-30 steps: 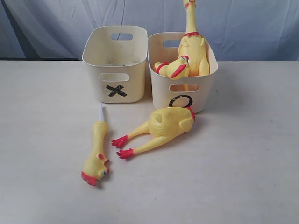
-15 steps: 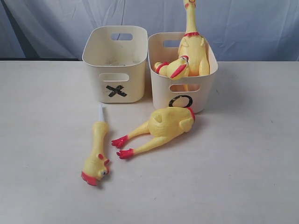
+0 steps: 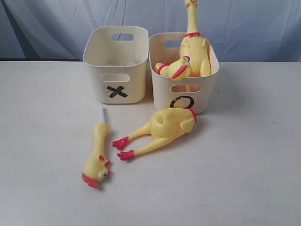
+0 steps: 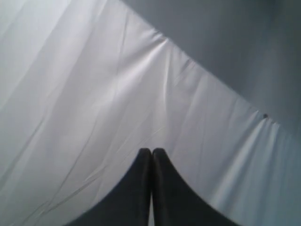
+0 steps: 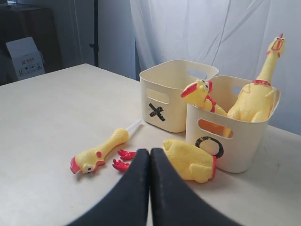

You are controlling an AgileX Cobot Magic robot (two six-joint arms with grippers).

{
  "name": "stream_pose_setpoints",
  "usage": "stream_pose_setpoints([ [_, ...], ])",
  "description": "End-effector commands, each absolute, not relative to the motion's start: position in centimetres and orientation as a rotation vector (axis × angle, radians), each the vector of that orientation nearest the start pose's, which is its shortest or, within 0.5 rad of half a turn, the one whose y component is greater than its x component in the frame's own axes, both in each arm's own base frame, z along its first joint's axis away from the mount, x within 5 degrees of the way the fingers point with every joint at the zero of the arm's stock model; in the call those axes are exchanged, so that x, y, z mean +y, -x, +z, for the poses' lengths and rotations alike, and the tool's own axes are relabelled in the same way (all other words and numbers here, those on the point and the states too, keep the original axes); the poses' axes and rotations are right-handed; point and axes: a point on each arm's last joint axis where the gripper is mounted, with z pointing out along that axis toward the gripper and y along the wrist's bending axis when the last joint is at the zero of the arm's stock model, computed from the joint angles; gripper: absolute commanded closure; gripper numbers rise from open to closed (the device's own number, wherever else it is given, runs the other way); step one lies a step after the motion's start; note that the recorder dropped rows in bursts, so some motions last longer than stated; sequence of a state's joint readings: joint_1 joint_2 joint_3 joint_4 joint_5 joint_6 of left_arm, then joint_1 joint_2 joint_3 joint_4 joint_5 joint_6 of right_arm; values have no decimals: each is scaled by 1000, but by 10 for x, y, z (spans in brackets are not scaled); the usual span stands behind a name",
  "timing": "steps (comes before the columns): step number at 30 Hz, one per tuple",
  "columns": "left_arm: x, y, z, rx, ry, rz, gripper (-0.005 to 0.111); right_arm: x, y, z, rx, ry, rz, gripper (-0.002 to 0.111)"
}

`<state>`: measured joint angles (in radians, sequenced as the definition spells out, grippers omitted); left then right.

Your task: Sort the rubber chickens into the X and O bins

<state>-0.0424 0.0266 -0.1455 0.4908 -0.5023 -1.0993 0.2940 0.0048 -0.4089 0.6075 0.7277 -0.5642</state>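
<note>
**Item 1. X bin** [image 3: 136, 88]: set near the table's [image 3: 244, 155] edge by the cloth backdrop [image 4: 94, 94]. No chicken is seen inside it. Its floor is only partly shown.

**Item 2. O bin** [image 3: 162, 92]: set just beside the X bin at the same edge. Two whole chickens are held in it, one upright [image 3: 195, 49] with its head cut off by the exterior frame, one slumped over the rim [image 3: 178, 69]. That half of the sorting is judged done.

**Item 3. Headless body** [image 3: 167, 127]: laid on the bare table just before the O bin, feet toward the table's middle. Contact with the bin cannot be settled. Unsorted.

**Item 4. Head-and-neck piece** [image 3: 98, 153]: laid on the table before the X bin, a pale stem projecting from the neck. Unsorted. Both broken pieces are judged meant for the X bin.

**Item 5. Left gripper** [image 4: 151, 155]: fingers pressed together, nothing held. Only cloth is shown behind it.

**Item 6. Right gripper** [image 5: 150, 153]: fingers pressed together, nothing held, raised above the table and faced toward the bins.

Neither arm is shown in the exterior view.
</note>
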Motion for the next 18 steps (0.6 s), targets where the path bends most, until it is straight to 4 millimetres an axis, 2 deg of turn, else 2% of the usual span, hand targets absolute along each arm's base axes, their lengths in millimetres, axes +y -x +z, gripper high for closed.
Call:
stream_pose_setpoints([
  [1,-25,-28,319,916,47,-835,107,37,-1,288,1607,614,484,108],
  [6,-30,-50,328,1166,34,-752,107,37,-1,288,1607,614,484,108],
  [15,-42,-103,325,1633,-118,-618,107,37,-1,288,1607,614,484,108],
  [18,-48,-118,324,1704,-132,-678,107,37,-1,288,1607,614,484,108],
])
